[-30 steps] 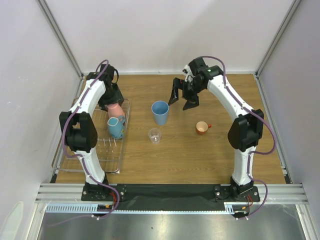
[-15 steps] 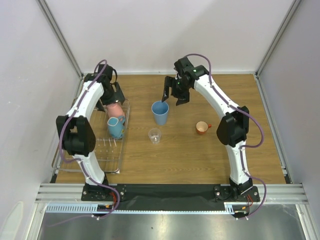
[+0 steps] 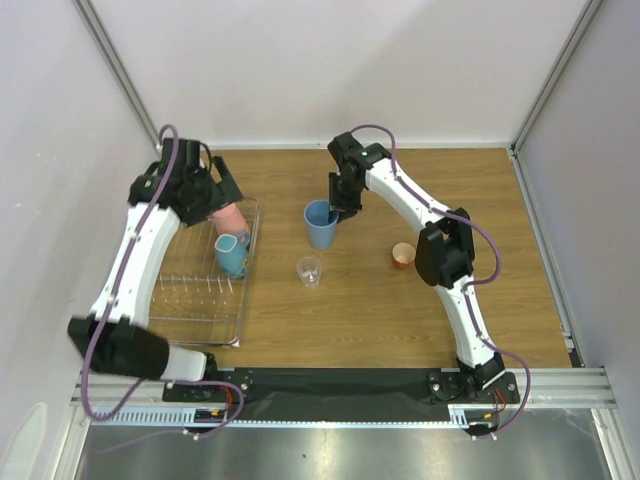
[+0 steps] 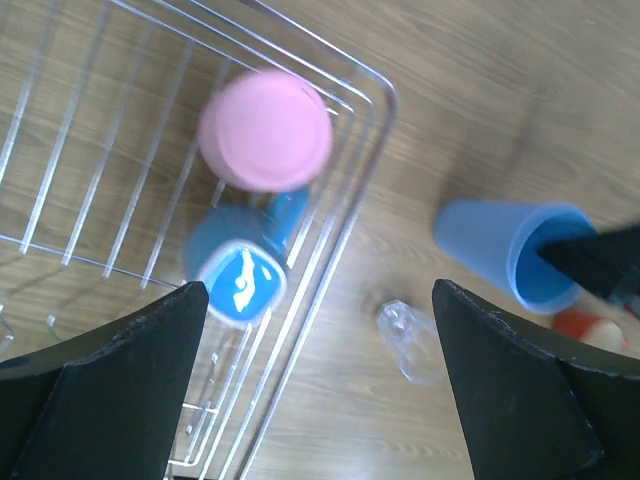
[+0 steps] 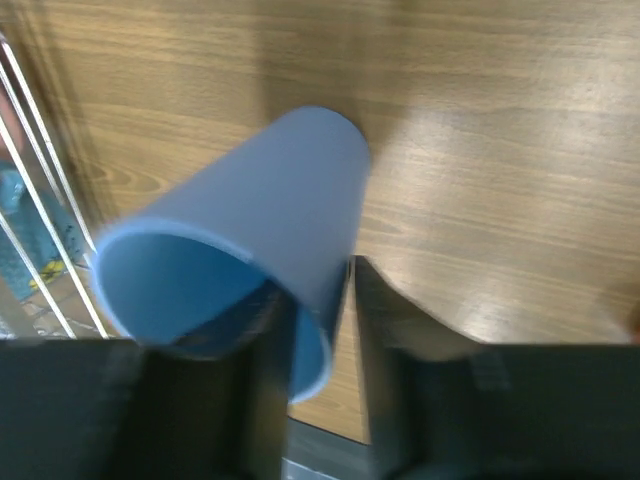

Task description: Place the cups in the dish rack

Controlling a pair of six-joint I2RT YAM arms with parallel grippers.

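Observation:
In the top view the dish rack (image 3: 178, 312) holds a pink tumbler (image 3: 229, 216) and a blue-grey mug (image 3: 232, 256) at its far end. My left gripper (image 3: 220, 191) hovers open above them, holding nothing. From the left wrist view the pink tumbler (image 4: 265, 130) stands bottom up beside the mug (image 4: 240, 276) inside the rack (image 4: 381, 96). The light-blue tumbler (image 3: 320, 226) stands on the table. My right gripper (image 3: 337, 206) is shut on its rim, one finger inside and one outside the tumbler (image 5: 270, 210). The clear glass (image 3: 310, 271) and orange mug (image 3: 403, 256) stand apart.
The near half of the rack shows only bare prongs (image 3: 190, 285). White walls and aluminium posts close in the wooden table (image 3: 380, 320) on three sides. From the left wrist view the clear glass (image 4: 410, 340) lies just right of the rack's rim.
My left gripper has opened, let go of the pink tumbler and risen away. My right gripper has swung left and down over the light-blue tumbler's rim and closed on it.

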